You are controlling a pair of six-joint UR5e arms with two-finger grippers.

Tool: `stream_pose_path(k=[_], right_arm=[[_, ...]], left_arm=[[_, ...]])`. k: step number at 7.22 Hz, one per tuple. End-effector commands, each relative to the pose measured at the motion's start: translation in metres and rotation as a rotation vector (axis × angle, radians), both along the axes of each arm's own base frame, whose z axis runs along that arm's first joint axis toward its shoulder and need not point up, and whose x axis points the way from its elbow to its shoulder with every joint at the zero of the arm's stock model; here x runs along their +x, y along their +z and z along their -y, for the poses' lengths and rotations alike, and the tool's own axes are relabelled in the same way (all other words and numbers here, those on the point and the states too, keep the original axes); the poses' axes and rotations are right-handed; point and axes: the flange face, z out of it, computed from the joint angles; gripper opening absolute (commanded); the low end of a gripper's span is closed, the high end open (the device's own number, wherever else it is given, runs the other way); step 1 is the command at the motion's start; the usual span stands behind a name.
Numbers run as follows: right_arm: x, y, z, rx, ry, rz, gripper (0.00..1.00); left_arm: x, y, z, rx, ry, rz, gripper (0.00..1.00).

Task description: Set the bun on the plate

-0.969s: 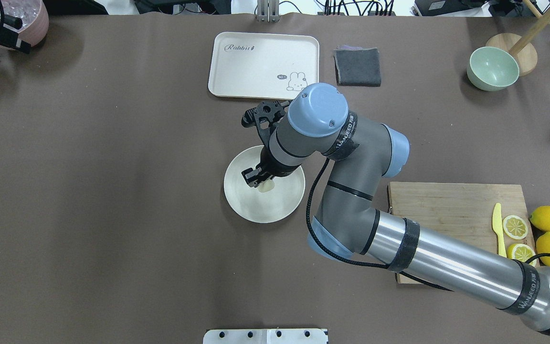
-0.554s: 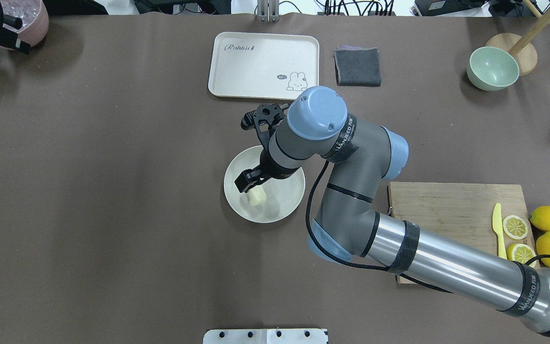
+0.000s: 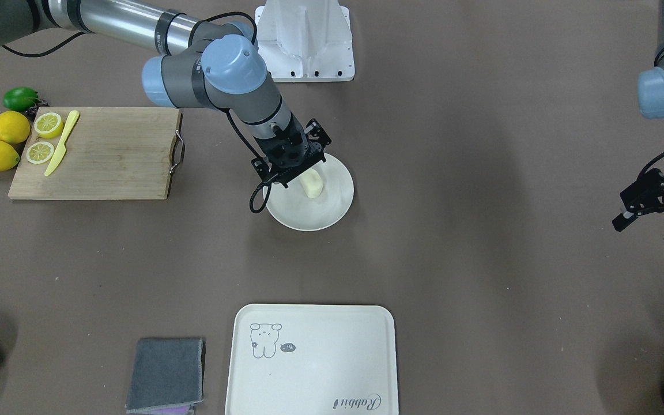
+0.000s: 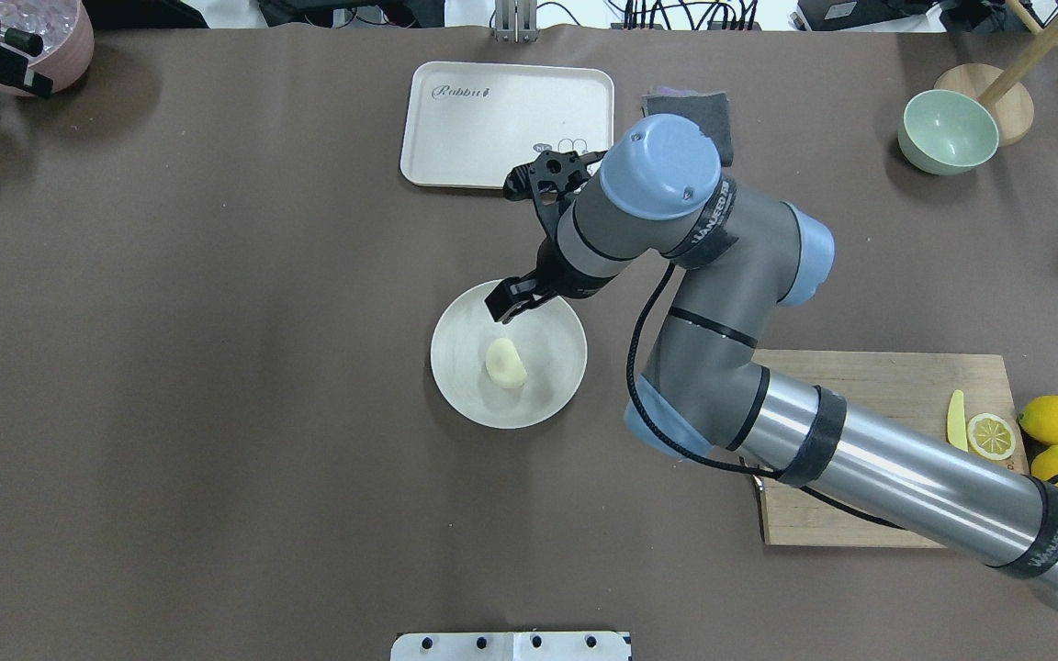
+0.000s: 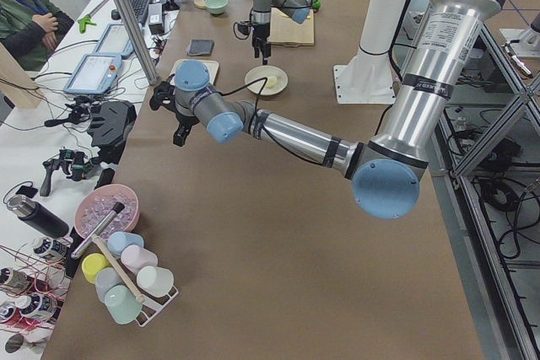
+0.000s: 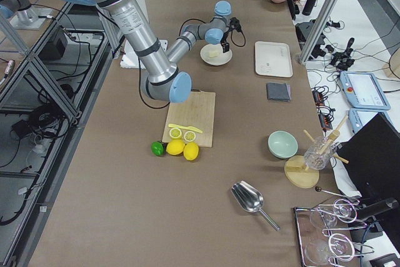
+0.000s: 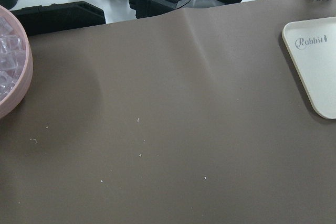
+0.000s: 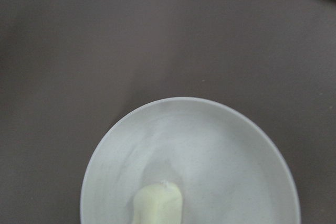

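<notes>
From my station the job looks done in all but the tidying. The bun (image 4: pixel 505 363) lies on its side near the middle of the plate (image 4: pixel 548 389), with nothing gripping it. The right claw (image 4: pixel 509 308) hangs above the plate's far rim, apart from the bun, spread and empty. As I judge it, all that remains is to pull that arm clear of the plate and check that the bun does not roll.

The left claw (image 3: pixel 649 227) is well off to the side over bare desk (image 4: pixel 217 367), also spread with nothing in it, and has no part in this.

Several things are hard to read:
- The right wrist camera cuts the bun off at its bottom edge and shows none of its own fingers.
- In the front-facing view the claw body overlaps the plate's rim beside the bun, so I can't say how high it sits above the plate.
- Overhead, the wrist covers most of the claw; it looks fairly wide, but I wouldn't swear to how wide.
- The left wrist camera gives only desk, a corner of the tray (image 4: pixel 474 119), the edge of the pink ice bowl and some black equipment.
</notes>
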Motion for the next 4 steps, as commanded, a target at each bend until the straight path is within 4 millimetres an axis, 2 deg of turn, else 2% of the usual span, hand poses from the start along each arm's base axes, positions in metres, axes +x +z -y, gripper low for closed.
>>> stream_pose_path(k=[1, 3, 4], right_arm=[[0.082, 0.036, 0.069, -0.038, 0.118, -0.042, 1.00], [0.206, 0.104, 0.128, -0.051, 0.153, -0.081, 1.00], [0.278, 0.132, 0.149, -0.003, 0.151, -0.091, 1.00]], left_arm=[[-0.019, 0.004, 0.010, -0.043, -0.036, 0.010, 0.98], [-0.057, -0.023, 0.036, -0.151, -0.098, 0.032, 0.98], [-0.084, -0.020, 0.039, -0.191, -0.138, 0.037, 0.98]])
